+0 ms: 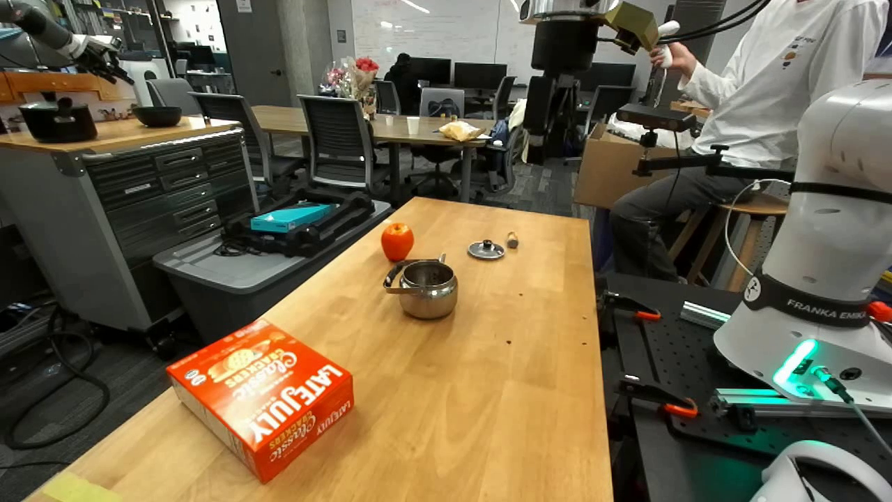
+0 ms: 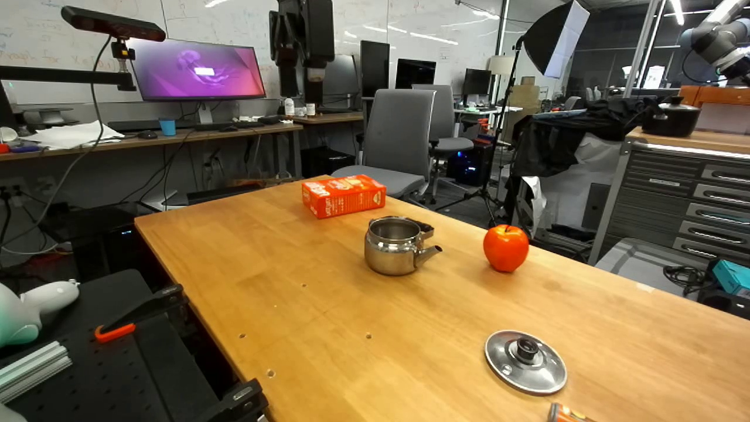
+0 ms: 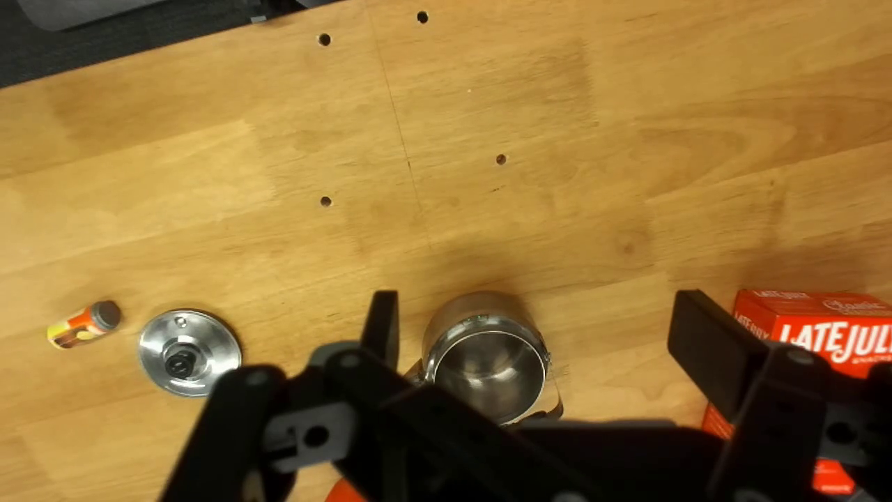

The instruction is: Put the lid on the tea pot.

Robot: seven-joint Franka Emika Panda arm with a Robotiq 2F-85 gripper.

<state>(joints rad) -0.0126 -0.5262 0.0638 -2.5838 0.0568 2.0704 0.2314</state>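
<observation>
The tea pot, a shiny steel pot with a dark handle folded to one side and a spout, stands upright and uncovered on the wooden table in both exterior views (image 1: 431, 300) (image 2: 389, 255). It also shows in the wrist view (image 3: 488, 369), partly hidden by the gripper. The lid, a silver disc with a black knob, lies flat, knob up, on the table apart from the pot in both exterior views (image 1: 486, 252) (image 2: 539, 370) and in the wrist view (image 3: 212, 348). My gripper (image 1: 546, 150) (image 2: 300, 91) (image 3: 536, 321) is open and empty, high above the table.
An orange cracker box (image 1: 258, 383) (image 2: 345, 196) (image 3: 836, 328) lies on the table. A red apple (image 1: 397, 242) (image 2: 505, 249) stands near the pot. A small cylinder (image 1: 512, 240) (image 3: 83, 325) lies beside the lid. Clamps (image 1: 655, 395) sit along the robot-side edge.
</observation>
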